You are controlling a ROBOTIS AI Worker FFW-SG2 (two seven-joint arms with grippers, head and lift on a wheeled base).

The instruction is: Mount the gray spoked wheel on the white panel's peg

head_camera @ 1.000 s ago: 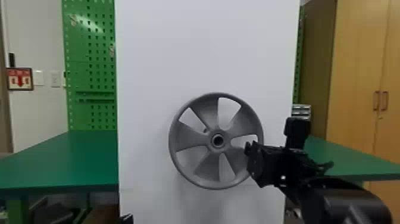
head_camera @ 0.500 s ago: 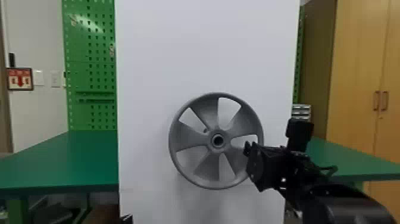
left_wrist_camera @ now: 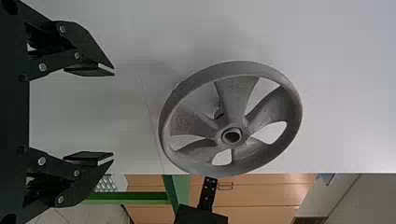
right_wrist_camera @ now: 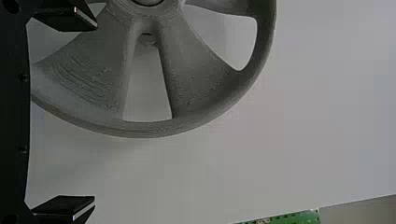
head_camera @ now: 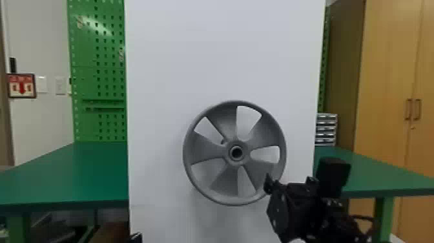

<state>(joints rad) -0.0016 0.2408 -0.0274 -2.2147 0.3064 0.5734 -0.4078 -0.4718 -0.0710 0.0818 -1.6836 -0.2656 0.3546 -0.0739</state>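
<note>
On the white panel's (head_camera: 222,58) front face, between its side edges and a little nearer the right one, the gray spoked wheel (head_camera: 213,148) sits upright, its hub bore facing out. Beside the wheel's lower right rim is the right gripper (head_camera: 289,184), its fingers spread wide with nothing between them. At the panel's lower left edge is the left gripper (head_camera: 136,237), also spread and empty. On the wall at far left, a sign (head_camera: 21,86) bears a red arrow pointing down; its lettering is too small to make out
</note>
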